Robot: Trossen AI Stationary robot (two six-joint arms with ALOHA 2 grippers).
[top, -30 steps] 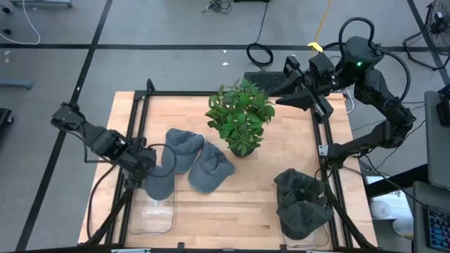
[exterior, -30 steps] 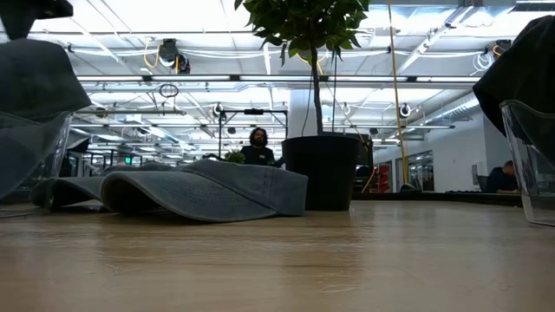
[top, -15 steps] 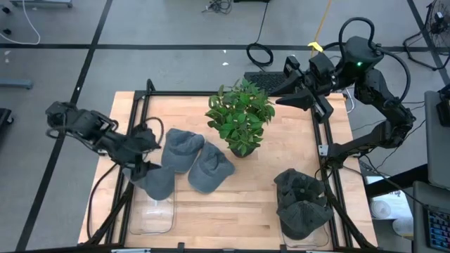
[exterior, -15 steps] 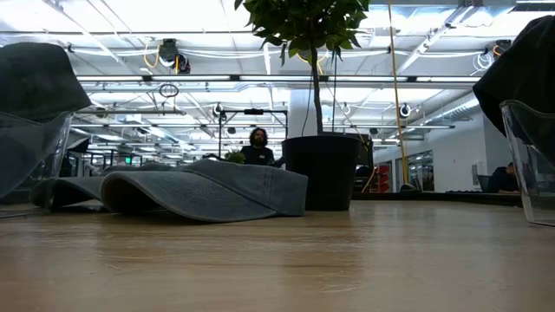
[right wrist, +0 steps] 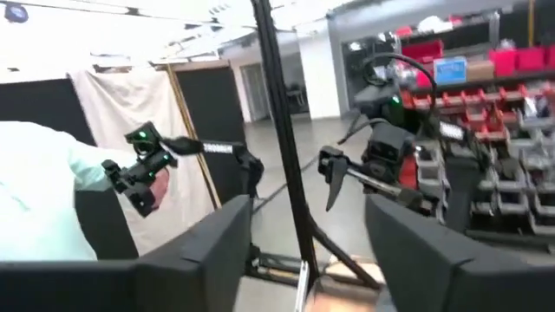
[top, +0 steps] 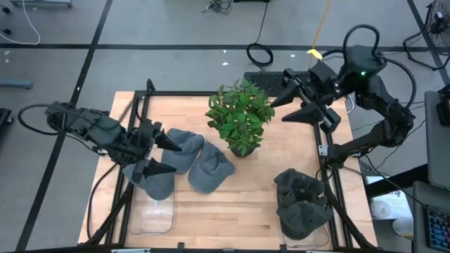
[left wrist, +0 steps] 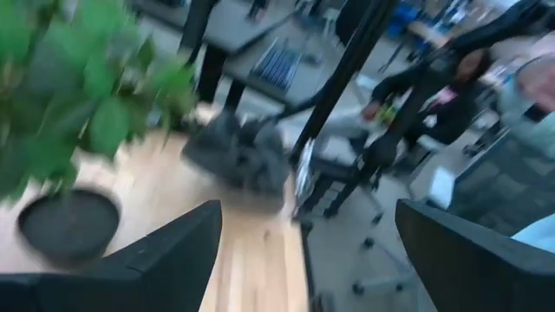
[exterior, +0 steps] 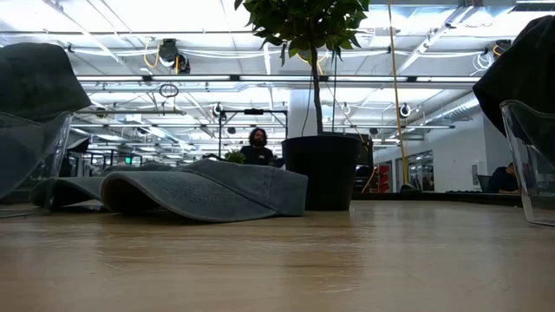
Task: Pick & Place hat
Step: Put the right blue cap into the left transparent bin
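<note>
The left end effector (top: pixel 156 150) is seen spread wide over the left side of the pale wooden bench (top: pixel 246 200), and nothing is held between its two dark pointed fingers (top: pixel 167 141). One finger is laid over the edge of a grey-blue fabric cap (top: pixel 181 147), the other over a dark grey hat (top: pixel 159 184) that is perched on the rim of a clear plastic bin (top: pixel 151 215) at the bench's front left. In the left wrist view the same gap between the fingers is shown empty.

Just beside the first cap, a second grey-blue cap (top: pixel 210 169) is found, the two touching at their edges; in the low view they are seen lying flat, brims on the wood (exterior: pixel 204 191).

Right beside them, a leafy green plant in a black pot (top: pixel 240 118) is stood near the middle of the bench.

At the front right corner, a heap of dark grey hats (top: pixel 302 202) is piled in a second clear bin (top: pixel 306 236), with the top ones spilling above its rim.

The right end effector (top: pixel 301 107) is held high near the back right corner of the bench frame, well apart from every hat. Its fingers are parted and nothing is gripped.

In the low view a seated person (exterior: pixel 257 147) is glimpsed in the room beyond the bench.
</note>
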